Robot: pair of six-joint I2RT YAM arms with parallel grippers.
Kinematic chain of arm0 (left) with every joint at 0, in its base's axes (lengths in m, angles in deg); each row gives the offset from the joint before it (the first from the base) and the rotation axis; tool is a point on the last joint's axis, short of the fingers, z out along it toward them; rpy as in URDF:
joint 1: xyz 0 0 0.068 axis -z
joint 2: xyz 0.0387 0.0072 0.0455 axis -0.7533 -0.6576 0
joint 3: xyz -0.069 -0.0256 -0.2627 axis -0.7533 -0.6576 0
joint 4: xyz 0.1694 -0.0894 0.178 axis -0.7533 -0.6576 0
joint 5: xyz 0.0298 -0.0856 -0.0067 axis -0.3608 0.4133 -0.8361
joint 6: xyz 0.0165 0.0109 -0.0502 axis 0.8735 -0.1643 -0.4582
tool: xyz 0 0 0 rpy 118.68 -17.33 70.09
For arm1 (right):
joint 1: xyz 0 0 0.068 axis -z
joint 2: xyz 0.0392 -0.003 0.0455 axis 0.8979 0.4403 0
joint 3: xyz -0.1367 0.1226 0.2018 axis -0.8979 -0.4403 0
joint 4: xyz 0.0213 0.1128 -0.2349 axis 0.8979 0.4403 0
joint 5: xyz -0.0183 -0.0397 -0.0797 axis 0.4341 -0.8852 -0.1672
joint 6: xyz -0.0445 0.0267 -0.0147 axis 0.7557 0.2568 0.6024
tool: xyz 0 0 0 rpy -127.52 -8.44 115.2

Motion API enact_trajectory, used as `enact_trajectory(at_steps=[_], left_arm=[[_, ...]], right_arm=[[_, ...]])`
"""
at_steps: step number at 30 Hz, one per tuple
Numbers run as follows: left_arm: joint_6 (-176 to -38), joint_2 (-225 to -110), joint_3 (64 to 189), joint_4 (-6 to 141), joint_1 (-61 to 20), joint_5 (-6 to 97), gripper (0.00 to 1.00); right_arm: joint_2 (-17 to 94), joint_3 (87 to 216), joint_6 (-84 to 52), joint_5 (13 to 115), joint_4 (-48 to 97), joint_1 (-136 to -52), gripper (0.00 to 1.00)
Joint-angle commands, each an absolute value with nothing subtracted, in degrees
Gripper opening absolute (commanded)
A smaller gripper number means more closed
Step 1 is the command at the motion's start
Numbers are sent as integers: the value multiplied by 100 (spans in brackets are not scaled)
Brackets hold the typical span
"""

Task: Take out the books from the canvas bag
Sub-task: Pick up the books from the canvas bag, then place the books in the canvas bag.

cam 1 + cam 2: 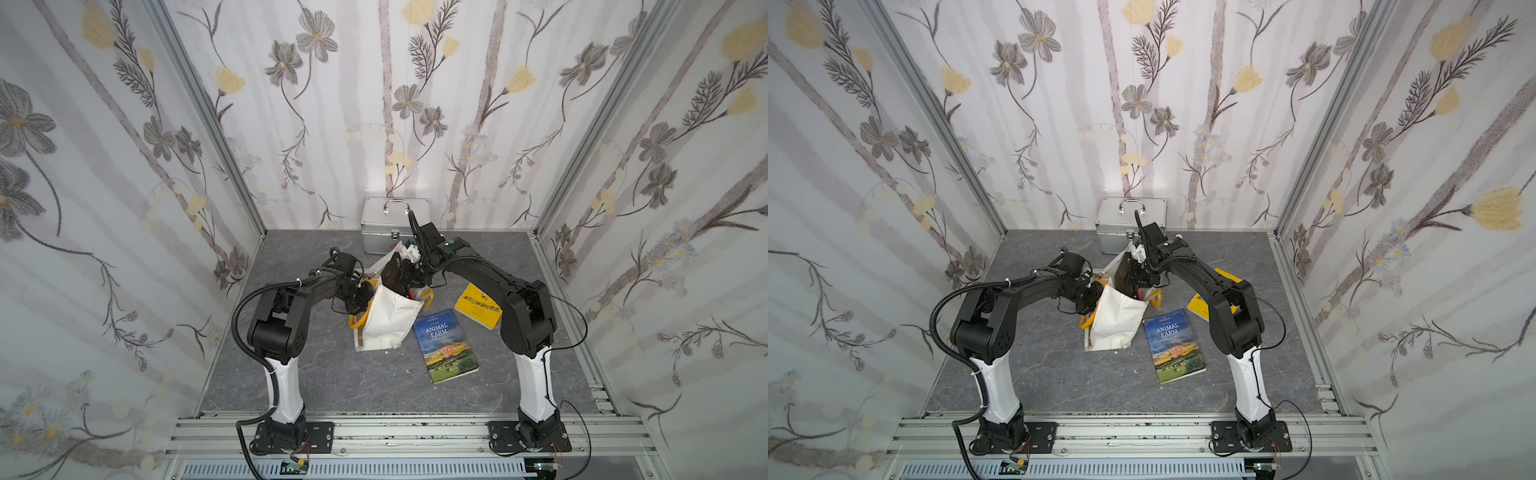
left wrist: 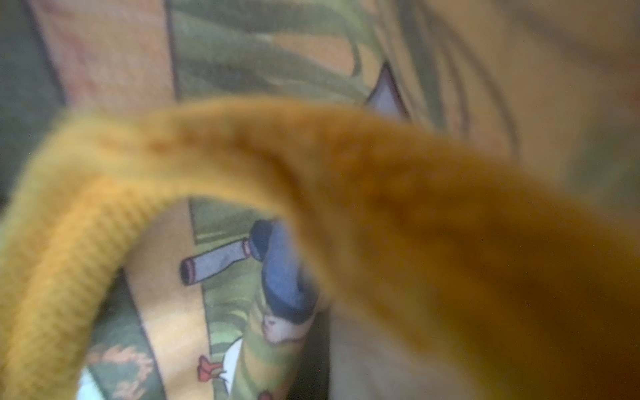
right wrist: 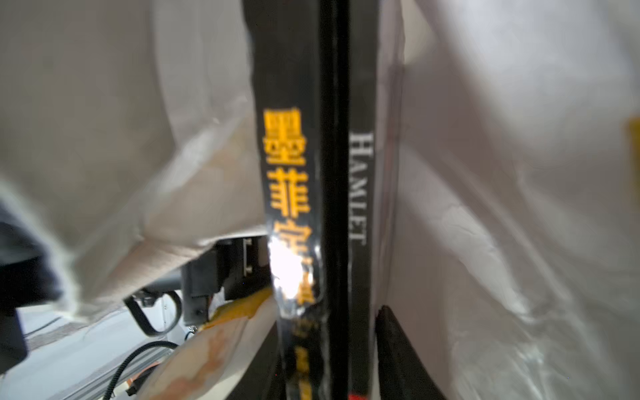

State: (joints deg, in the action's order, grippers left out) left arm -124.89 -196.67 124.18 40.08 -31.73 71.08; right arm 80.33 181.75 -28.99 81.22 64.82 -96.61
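Crumpled off-white canvas bag [image 1: 390, 322] slumps mid-frame, a glossy black book [image 1: 392, 272] jutting out. Left gripper [image 1: 360, 302] pinches the ribbed orange strap [image 2: 86, 242]; whether the right gripper [image 1: 411, 277] is clamped is unclear.

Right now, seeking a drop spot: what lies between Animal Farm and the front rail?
Only bare table, in both top views.

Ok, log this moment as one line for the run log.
left gripper shut on strap handle | right gripper at black book in canvas bag mouth, grip unclear | Animal Farm, yellow book out on table
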Motion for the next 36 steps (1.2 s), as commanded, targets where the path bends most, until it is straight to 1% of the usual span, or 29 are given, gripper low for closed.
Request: enact_trajectory(at_steps=[1, 2, 4, 8, 11, 12, 14, 15, 18, 21, 24, 26, 28, 29, 31, 33, 36], left_arm=[[-12585, -19688, 12349, 3687, -3174, 6896, 0], [-12586, -19664, 12353, 3687, -3174, 6878, 0], [-12594, -19608, 12336, 3686, -3173, 6829, 0], [-12625, -19538, 12266, 3705, -3170, 6800, 0], [-12630, -19524, 12239, 3712, -3174, 6806, 0], [-12629, -19518, 12239, 3714, -3174, 6808, 0], [-12630, -19516, 12238, 3706, -3172, 6819, 0], [-12629, -19517, 12246, 3706, -3174, 6817, 0], [-12642, -19511, 12260, 3710, -3174, 6802, 0], [-12655, -19504, 12257, 3695, -3171, 6800, 0], [-12656, -19471, 12262, 3663, -3174, 6784, 0], [-12647, -19447, 12261, 3643, -3168, 6779, 0], [-12638, -19438, 12265, 3634, -3171, 6782, 0], [-12629, -19439, 12274, 3634, -3171, 6782, 0], [-12607, -19447, 12295, 3601, -3167, 6791, 0], [-12594, -19439, 12307, 3570, -3170, 6790, 0], [-12586, -19426, 12305, 3566, -3172, 6777, 0]], right_arm=[[8061, 18117, -3301, 8576, 5569, -9592, 27], [8084, 18088, -3336, 8558, 5534, -9570, 21], [8106, 18068, -3366, 8545, 5494, -9536, 14], [8061, 18004, -3390, 8596, 5387, -9534, 9], [7987, 17851, -3423, 8683, 5224, -9543, 10], [7968, 17824, -3415, 8694, 5223, -9538, 12], [7923, 17753, -3382, 8715, 5212, -9541, 20], [7891, 17708, -3376, 8712, 5199, -9539, 20], [7775, 17550, -3361, 8789, 5065, -9518, 20], [7725, 17462, -3366, 8956, 4903, -9521, 14], [7713, 17439, -3392, 9028, 4813, -9519, 16], [7690, 17413, -3406, 9048, 4747, -9523, 23], [7655, 17376, -3432, 9057, 4676, -9524, 38], [7634, 17349, -3449, 9052, 4632, -9518, 40], [7578, 17263, -3477, 9011, 4557, -9514, 40], [7532, 17179, -3506, 9013, 4475, -9517, 37], [7466, 17038, -3563, 8999, 4360, -9508, 22]])
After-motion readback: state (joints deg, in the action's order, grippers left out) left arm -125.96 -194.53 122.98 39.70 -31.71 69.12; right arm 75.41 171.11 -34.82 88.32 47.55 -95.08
